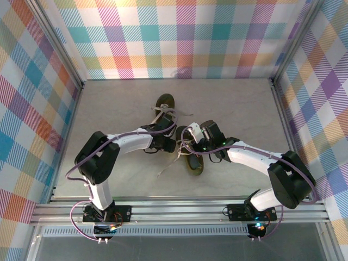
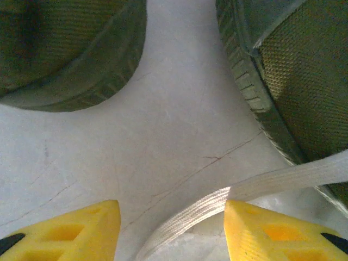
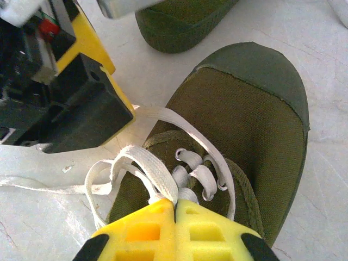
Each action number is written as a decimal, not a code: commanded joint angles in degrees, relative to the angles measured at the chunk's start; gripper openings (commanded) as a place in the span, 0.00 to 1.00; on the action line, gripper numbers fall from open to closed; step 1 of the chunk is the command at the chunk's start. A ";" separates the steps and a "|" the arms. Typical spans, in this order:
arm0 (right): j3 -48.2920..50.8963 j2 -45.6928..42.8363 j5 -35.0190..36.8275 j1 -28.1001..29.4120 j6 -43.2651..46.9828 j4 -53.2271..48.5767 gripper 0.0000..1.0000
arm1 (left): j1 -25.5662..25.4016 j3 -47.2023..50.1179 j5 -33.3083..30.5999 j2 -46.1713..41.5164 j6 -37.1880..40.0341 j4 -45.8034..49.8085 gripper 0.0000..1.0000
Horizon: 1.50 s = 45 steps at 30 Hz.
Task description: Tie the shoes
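Three cameras cover one tabletop: one overhead, two at the wrists.
The top camera looks down from behind the arm bases (image 1: 103, 212) on the whole table (image 1: 109, 109). The left wrist camera sits low, facing the bare surface between the shoes (image 2: 65, 49). The right wrist camera looks steeply down, very close, on one shoe's lace (image 3: 157, 174). All three share that gap.

Two olive shoes (image 3: 250, 109) lie close together (pale laces (image 3: 157, 168) loose).

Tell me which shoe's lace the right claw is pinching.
The nearer shoe, lower in the top view: the right claw is shut on its lace. The farther shoe sits beyond it.
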State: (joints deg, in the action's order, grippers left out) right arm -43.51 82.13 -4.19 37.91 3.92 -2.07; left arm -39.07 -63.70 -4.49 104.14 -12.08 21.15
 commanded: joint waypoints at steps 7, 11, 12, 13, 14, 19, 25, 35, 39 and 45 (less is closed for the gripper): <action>-0.61 -0.03 -1.36 0.23 1.00 -0.35 0.00 | -0.07 -1.66 -1.29 3.60 3.57 3.91 0.49; -0.40 0.04 -1.00 0.23 0.82 -0.25 0.00 | -0.31 0.14 -0.53 3.12 2.87 2.70 0.37; -0.40 0.05 -1.00 0.23 0.82 -0.22 0.00 | -0.29 0.62 -0.28 3.08 2.68 2.46 0.33; -0.46 0.12 -1.00 0.23 0.74 -0.13 0.00 | -0.31 1.21 -0.04 2.91 2.36 2.28 0.30; -0.49 0.05 -0.93 0.23 0.74 -0.24 0.00 | -0.26 1.91 0.26 2.67 1.93 1.90 0.26; -0.46 0.05 -0.75 0.23 0.60 -0.22 0.00 | -0.28 6.20 0.80 -0.88 -0.57 -0.32 0.04; -0.61 -0.13 -0.82 0.21 -0.34 -0.15 0.00 | -0.32 8.75 -0.04 -8.27 -3.44 -1.11 0.00; -0.97 -0.40 2.27 0.15 -4.50 1.83 0.00 | -0.29 12.13 -2.11 -22.80 -8.66 4.78 0.00; -0.47 -0.48 3.34 -0.53 -6.82 2.99 0.00 | -0.31 14.05 -3.77 -23.76 -11.35 8.06 0.00; -0.27 -0.66 2.99 -0.82 -7.52 3.12 0.00 | -0.20 12.23 -6.94 -18.96 -13.32 11.29 0.00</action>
State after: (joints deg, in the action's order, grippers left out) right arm -43.51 82.13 -1.48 37.45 -2.17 -0.36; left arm -38.94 -50.11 -8.27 83.09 -23.09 28.38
